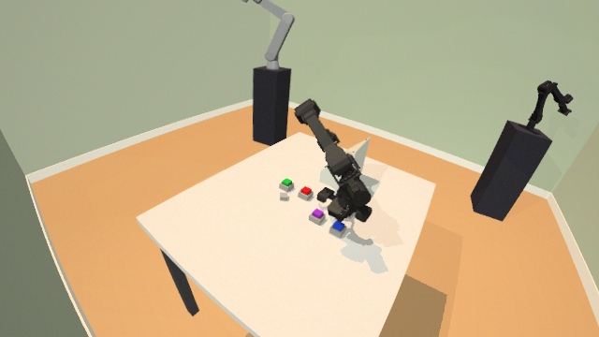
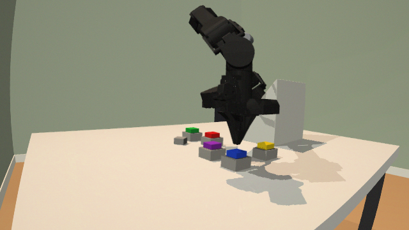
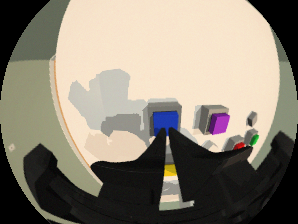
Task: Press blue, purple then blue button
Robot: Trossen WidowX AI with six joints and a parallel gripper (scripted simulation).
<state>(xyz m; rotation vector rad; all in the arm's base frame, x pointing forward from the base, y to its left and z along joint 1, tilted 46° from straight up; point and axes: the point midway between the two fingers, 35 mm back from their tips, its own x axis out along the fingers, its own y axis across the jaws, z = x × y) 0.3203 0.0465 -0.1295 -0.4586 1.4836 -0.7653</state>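
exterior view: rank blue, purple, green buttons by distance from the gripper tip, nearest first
1. Blue button: just below and in front of the shut gripper.
2. Purple button: next over, on the image-left side.
3. Green button: farthest, at the back left.
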